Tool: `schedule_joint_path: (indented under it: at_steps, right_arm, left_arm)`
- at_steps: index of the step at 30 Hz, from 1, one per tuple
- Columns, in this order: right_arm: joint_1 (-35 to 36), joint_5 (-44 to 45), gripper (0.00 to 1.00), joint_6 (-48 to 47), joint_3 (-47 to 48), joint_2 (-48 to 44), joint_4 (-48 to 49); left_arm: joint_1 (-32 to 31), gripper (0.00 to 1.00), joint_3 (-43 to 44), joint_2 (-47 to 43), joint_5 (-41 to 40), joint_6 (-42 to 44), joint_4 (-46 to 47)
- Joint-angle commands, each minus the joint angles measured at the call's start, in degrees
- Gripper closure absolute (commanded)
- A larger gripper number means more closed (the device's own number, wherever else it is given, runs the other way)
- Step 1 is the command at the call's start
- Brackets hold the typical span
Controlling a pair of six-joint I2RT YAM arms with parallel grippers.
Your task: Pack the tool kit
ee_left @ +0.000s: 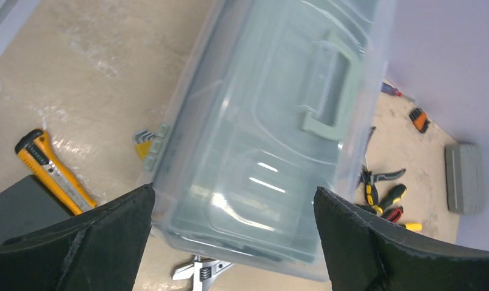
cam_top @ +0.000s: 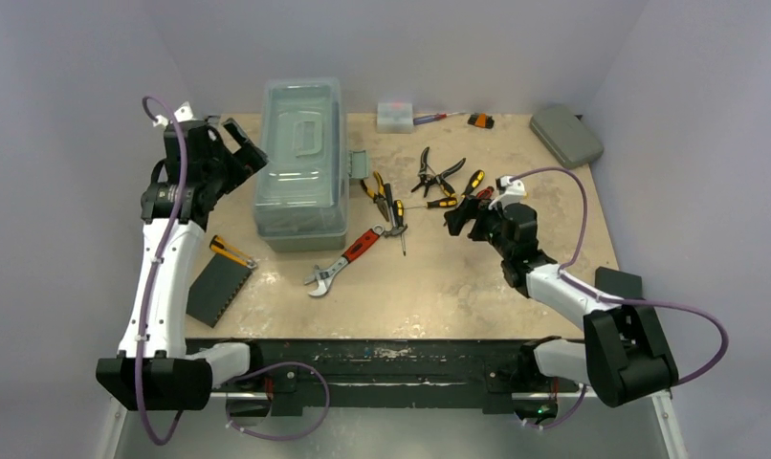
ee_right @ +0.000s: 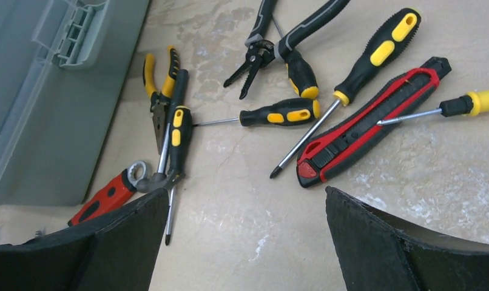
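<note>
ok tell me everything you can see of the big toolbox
The toolbox is a big rectangular box of grey-green plastic with a see-through lid, which is down. A handle lies folded flat in a recess on top, and a latch sits on the side facing the loose tools. It stands flat on the table, left of centre, its long side running front to back. Nothing rests on it.

You've got the grey-green plastic toolbox with translucent lid (cam_top: 302, 163) back-left on the tan table (cam_top: 439, 287). Just right of it are the yellow-handled pliers (cam_top: 373, 186), with the black-handled pliers (cam_top: 437, 174) further right. The red-handled adjustable wrench (cam_top: 343, 260) lies before the toolbox's right corner. The yellow utility knife (cam_top: 232, 251) and black ribbed slab (cam_top: 218, 290) are front-left. The flat grey case (cam_top: 565, 134) is back-right.
</note>
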Motion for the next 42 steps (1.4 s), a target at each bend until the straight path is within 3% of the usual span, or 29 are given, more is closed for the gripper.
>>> schedule_joint_path:
  at_steps: [1, 7, 14, 17, 19, 23, 28, 36, 42]
  right_arm:
    - [0.97, 3.47, 0.01, -1.91, 3.09, 1.35, -1.13]
    - [1.46, 2.88, 0.01, -2.34, 3.63, 2.38, -1.16]
    - [1.76, 2.25, 0.01, -2.74, 3.38, 2.53, -0.79]
    - [1.76, 2.18, 0.01, -2.83, 3.38, 2.51, -0.82]
    - [1.76, 2.13, 0.01, -2.86, 3.38, 2.44, -0.77]
    - [1.76, 1.85, 0.01, -2.74, 3.49, 2.74, -0.41]
    - [1.77, 1.10, 0.01, -2.52, 3.65, 4.05, 0.28]
    - [3.19, -5.87, 0.02, 2.20, 5.93, 6.82, 2.57]
    - [9.37, -13.34, 0.03, 9.03, 18.95, 16.25, 0.58]
  left_arm:
    - [-8.20, 0.00, 6.05, 0.88, -7.71, 5.91, -3.17]
    - [-19.67, 0.00, 17.66, 11.92, -20.29, 11.53, -8.88]
    - [-20.23, 0.00, 28.99, 27.84, -30.54, 16.65, -11.90]
    - [-19.15, 0.00, 35.43, 33.65, -33.80, 14.94, -17.18]
    - [-17.25, 0.00, 36.05, 34.24, -30.81, 13.57, -17.63]
    - [-14.10, 0.00, 27.44, 28.73, -26.51, 12.71, -8.89]
    - [-6.52, 0.00, 22.10, 28.63, -8.32, 8.69, -3.44]
    - [-6.26, 0.01, 18.99, 34.76, 0.79, 11.71, -1.54]
    - [-6.26, 0.05, 13.35, 32.34, 8.08, 13.18, 3.48]
